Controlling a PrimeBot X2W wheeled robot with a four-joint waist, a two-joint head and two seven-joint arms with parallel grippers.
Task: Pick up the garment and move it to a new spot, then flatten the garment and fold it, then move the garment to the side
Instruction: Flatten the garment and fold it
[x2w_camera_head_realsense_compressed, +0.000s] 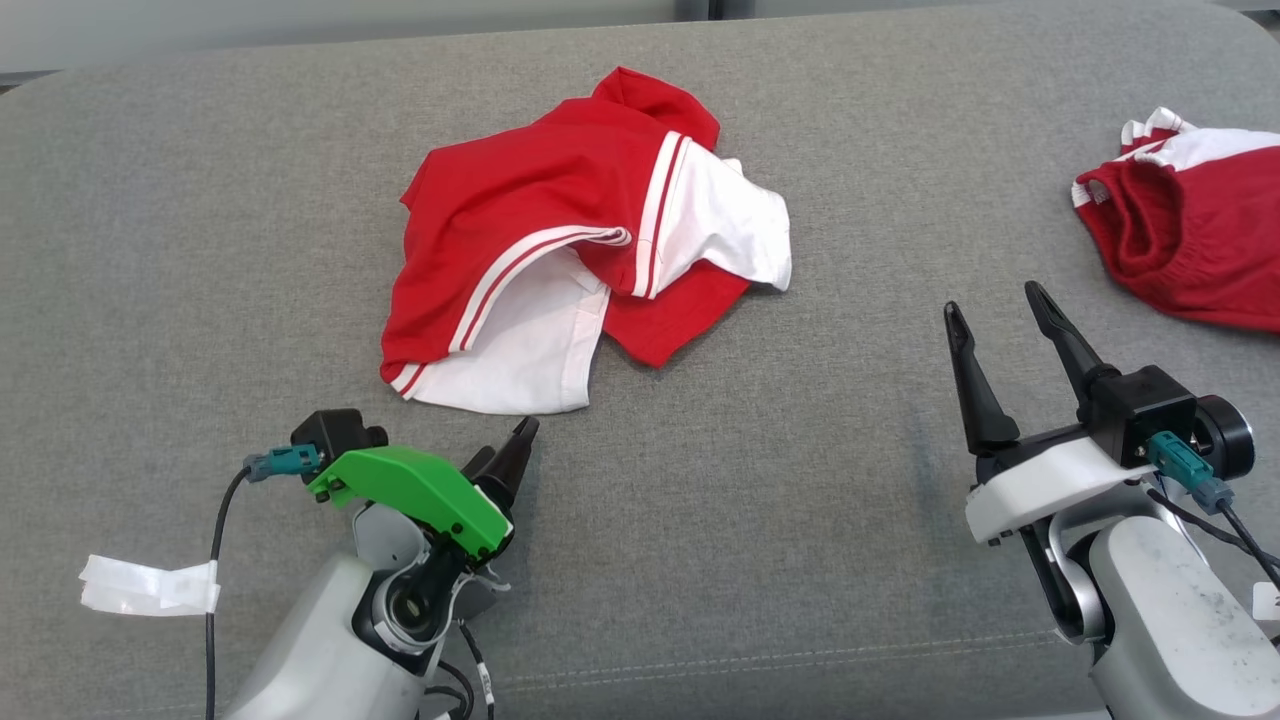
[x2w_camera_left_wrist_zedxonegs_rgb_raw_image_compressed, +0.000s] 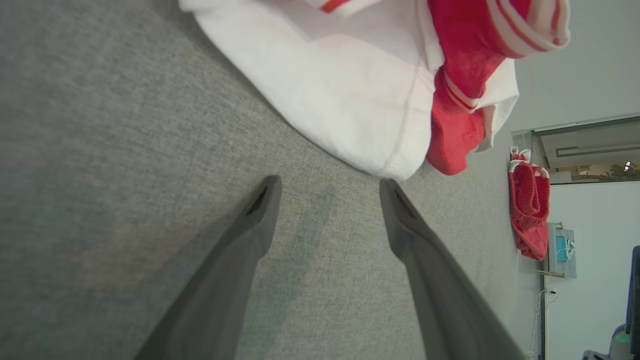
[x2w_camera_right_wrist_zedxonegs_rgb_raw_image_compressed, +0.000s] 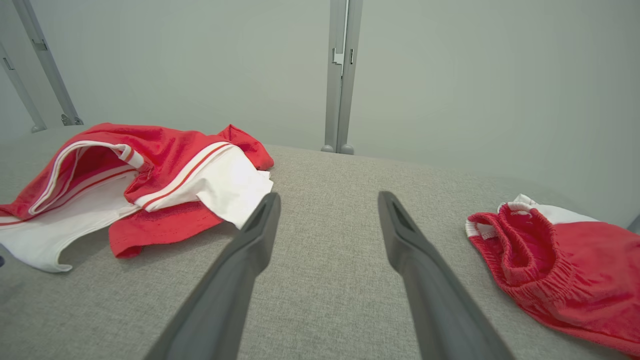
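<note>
A crumpled red and white garment (x2w_camera_head_realsense_compressed: 580, 250) lies in a heap on the grey cushion, a little left of centre. My left gripper (x2w_camera_head_realsense_compressed: 515, 445) is low over the cushion just short of the garment's near white hem (x2w_camera_left_wrist_zedxonegs_rgb_raw_image_compressed: 350, 100), jaws open and holding nothing (x2w_camera_left_wrist_zedxonegs_rgb_raw_image_compressed: 327, 187). My right gripper (x2w_camera_head_realsense_compressed: 1000, 305) stands open over bare cushion to the right of the garment, nothing between its fingers (x2w_camera_right_wrist_zedxonegs_rgb_raw_image_compressed: 327, 200). From the right wrist the garment (x2w_camera_right_wrist_zedxonegs_rgb_raw_image_compressed: 135, 185) lies to the left of the fingers.
A second red and white piece with an elastic waistband (x2w_camera_head_realsense_compressed: 1190, 230) lies at the cushion's far right edge (x2w_camera_right_wrist_zedxonegs_rgb_raw_image_compressed: 550, 265). The grey cushion (x2w_camera_head_realsense_compressed: 800, 480) has bare room between the two pieces. A pale wall and a metal post (x2w_camera_right_wrist_zedxonegs_rgb_raw_image_compressed: 340, 75) stand behind.
</note>
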